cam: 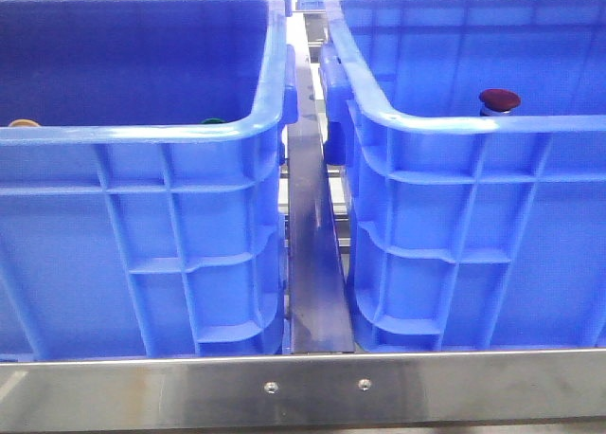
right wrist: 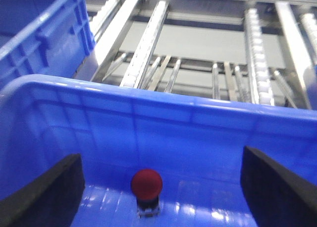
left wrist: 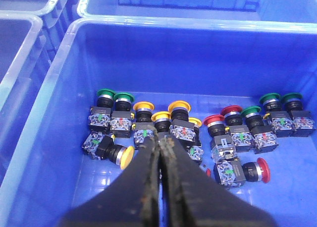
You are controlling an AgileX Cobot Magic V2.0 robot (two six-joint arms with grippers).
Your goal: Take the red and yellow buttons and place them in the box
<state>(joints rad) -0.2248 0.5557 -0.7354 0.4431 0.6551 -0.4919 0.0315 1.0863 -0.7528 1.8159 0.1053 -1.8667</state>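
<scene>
Left claw (left wrist: 161, 146) closed, empty, above yellow-capped push buttons (left wrist: 144, 108) in blue plastic crate (left wrist: 59, 152); right claw (right wrist: 161, 187) wide open, empty, over red domed-cap button (right wrist: 146, 182)

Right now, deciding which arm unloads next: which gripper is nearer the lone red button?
Right. The right gripper hangs open above the red button; the left gripper is shut over the other crate's buttons.

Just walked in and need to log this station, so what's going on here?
A two-armed robot is sorting push buttons between blue crates. The left pincer, shut and holding nothing visible, hangs over the left crate, where green, yellow and red buttons lie clustered near a yellow button. The right pincer is open above the right crate, where one red button already stands upright.
</scene>
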